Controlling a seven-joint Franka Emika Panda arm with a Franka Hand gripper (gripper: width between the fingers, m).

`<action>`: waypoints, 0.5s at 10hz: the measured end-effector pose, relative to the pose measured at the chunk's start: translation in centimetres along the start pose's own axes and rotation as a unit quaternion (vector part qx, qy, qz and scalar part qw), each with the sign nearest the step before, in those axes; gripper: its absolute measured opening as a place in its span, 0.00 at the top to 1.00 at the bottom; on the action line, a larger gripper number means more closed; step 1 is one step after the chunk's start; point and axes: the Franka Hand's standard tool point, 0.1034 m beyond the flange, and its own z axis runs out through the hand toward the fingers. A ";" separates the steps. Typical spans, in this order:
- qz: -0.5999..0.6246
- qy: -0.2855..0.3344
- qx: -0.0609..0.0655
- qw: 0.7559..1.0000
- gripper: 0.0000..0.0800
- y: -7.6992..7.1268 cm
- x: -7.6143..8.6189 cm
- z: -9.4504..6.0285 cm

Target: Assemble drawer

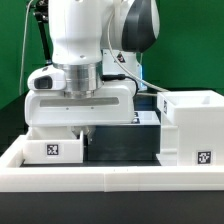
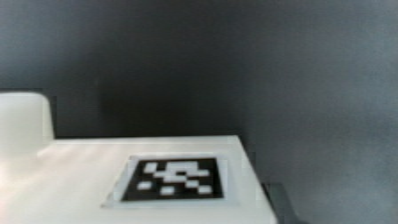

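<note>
A white drawer part with a black-and-white tag [image 1: 55, 148] lies at the exterior view's left, just behind the white front rail [image 1: 110, 182]. The larger white drawer box [image 1: 195, 120], also tagged, stands at the exterior view's right. My gripper [image 1: 85, 128] hangs low over the inner edge of the left part, with one finger showing just right of it. In the wrist view the tagged white panel [image 2: 178, 178] fills the near part of the picture and a dark fingertip shows to the right of it. A rounded white piece [image 2: 22, 122] stands beside it.
The table top is black [image 1: 120, 145] between the two white parts. A green wall is behind the arm. Cables hang at the back on the exterior view's left.
</note>
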 end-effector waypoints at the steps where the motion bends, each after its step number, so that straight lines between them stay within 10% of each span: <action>1: 0.000 0.000 0.000 1.000 0.95 0.0 0.0 0.0; 5: 0.000 0.000 0.000 1.000 0.95 0.0 0.0 0.0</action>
